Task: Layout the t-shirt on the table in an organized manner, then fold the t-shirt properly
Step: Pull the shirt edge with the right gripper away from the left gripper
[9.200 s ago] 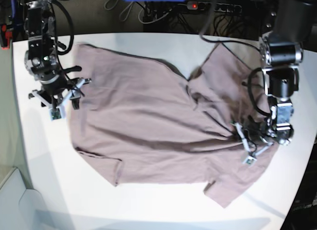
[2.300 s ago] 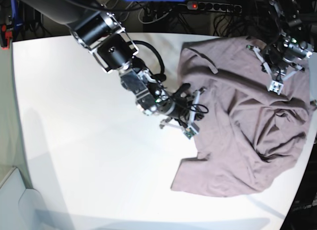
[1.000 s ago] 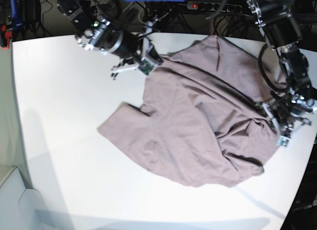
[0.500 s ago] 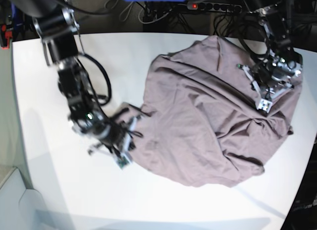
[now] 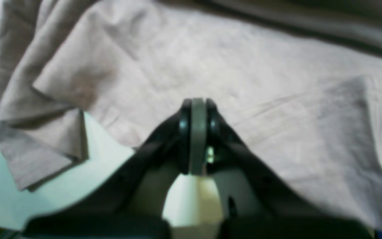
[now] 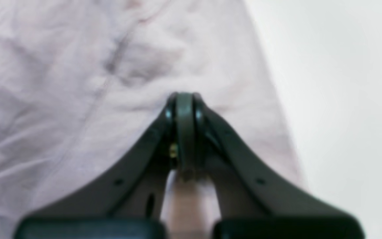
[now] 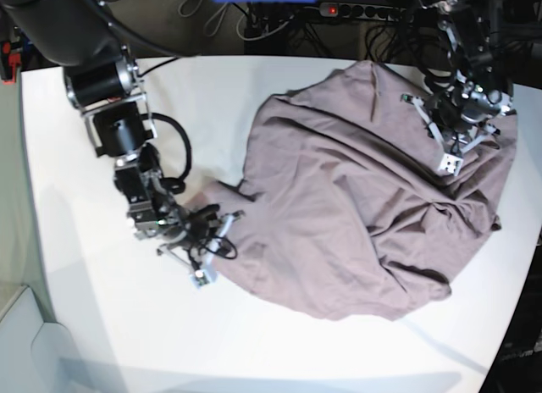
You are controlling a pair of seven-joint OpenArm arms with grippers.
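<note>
**Crumpled shirt, both grippers closed over it**

Since half a second ago the right gripper [image 7: 207, 249] has barely shifted along the shirt's near-left edge, and the left gripper [image 7: 449, 143] sits a little higher over the far-right part of the cloth. The t-shirt [image 7: 364, 198] lies rumpled on the right half of the table [image 7: 127, 334], bunched in long folds, its outline much the same as in that earlier view.

From the right wrist camera the right gripper [image 6: 184, 99] has its jaws pressed together above the pink fabric [image 6: 78, 83], close to the edge where the cloth meets bare white tabletop [image 6: 343, 83] — whether a pinch of fabric is caught between them is hard to tell in the blur, though none shows.

From the left wrist camera the left gripper [image 5: 197, 103] is likewise clamped tight, nothing visible between the jaws, poised over a smoother stretch of shirt [image 5: 277, 99]. A folded flap lies to one side, with a wedge of table [image 5: 104, 149] showing beneath it.
</note>
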